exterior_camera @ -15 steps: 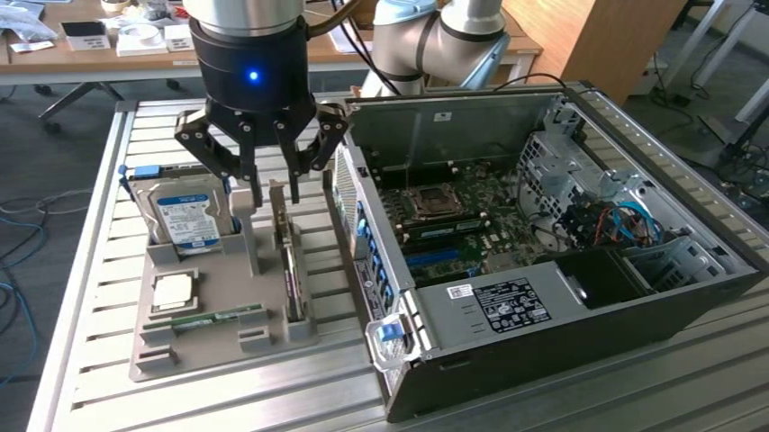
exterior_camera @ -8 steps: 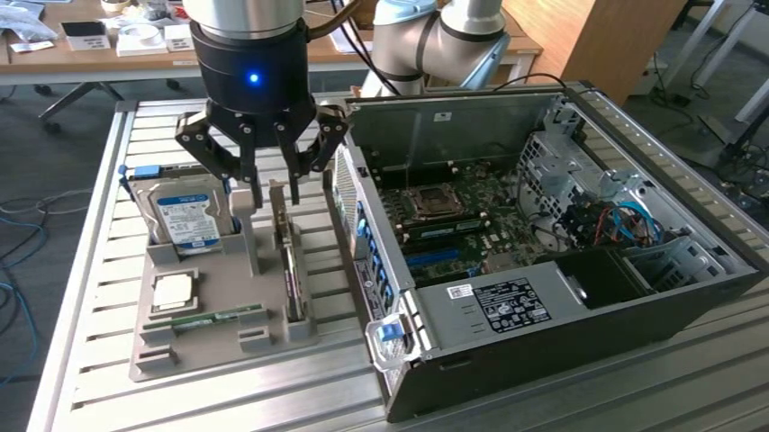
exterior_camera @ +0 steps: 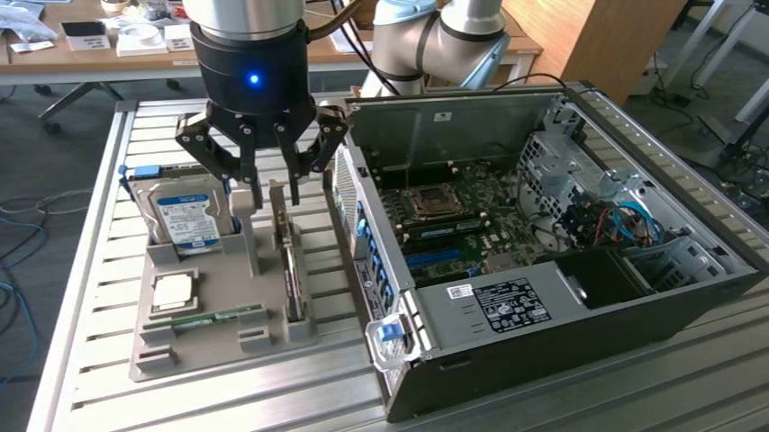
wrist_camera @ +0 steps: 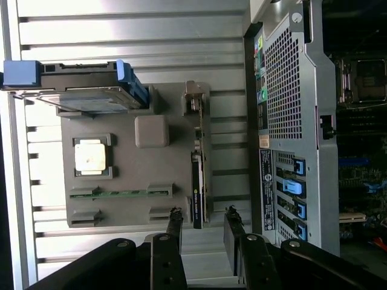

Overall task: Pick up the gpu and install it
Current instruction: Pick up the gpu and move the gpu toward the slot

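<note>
A grey fixture tray [exterior_camera: 204, 355] [wrist_camera: 158, 178] lies on the slatted aluminium table [exterior_camera: 85, 297] [wrist_camera: 121, 42] and holds four parts. The hard drive [exterior_camera: 186, 220] [wrist_camera: 78, 90], with its blue-and-white label and blue side rails, stands upright in the slot at the tray's far end. The processor chip [exterior_camera: 175, 290] [wrist_camera: 91, 157] lies flat in a square pocket, and the memory stick [exterior_camera: 216, 317] [wrist_camera: 112, 193] rests on edge in a narrow groove nearer the front. The gpu [exterior_camera: 292, 270] [wrist_camera: 198, 181] stands on its long edge in a slot along the side of the tray nearest the computer case [exterior_camera: 625, 333] [wrist_camera: 290, 90], its metal bracket at the far end.

The gripper [exterior_camera: 284, 184] [wrist_camera: 202, 216] hangs above the gpu with its jaws part open, holding nothing. In the wrist view one end of the card lines up with the gap between the two fingers [wrist_camera: 175, 220], which are clear of it on both sides. A square grey post [wrist_camera: 151, 131] rises from the tray just beside the gpu.

The case lies on its side just beside the tray, side panel off, on the exterior view's right. Inside are the motherboard [exterior_camera: 469, 207] with its empty processor socket [exterior_camera: 430, 202] [wrist_camera: 363, 81], the power supply [exterior_camera: 505, 301], and a bundle of blue cables [exterior_camera: 625, 225].
</note>
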Controlling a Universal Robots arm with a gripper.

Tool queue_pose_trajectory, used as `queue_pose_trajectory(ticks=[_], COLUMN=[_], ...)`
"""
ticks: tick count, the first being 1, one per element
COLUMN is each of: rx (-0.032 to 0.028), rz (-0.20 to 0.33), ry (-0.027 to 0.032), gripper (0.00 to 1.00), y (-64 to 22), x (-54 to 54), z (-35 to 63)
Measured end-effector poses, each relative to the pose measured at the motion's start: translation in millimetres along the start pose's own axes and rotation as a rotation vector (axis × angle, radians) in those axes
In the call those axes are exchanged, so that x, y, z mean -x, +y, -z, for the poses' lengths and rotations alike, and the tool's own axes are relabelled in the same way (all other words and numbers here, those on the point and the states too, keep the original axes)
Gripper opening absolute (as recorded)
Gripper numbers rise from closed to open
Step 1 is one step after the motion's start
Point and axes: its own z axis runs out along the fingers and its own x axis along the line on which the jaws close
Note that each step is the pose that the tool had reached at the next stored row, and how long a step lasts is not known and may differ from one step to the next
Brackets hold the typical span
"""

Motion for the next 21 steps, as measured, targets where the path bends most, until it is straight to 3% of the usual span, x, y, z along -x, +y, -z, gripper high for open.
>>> queue_pose_trajectory(ticks=[21], rx=[0.0000], rz=[0.000], ry=[0.0000], gripper=[0.42], y=[-0.3], x=[-0.1], z=[-5.9])
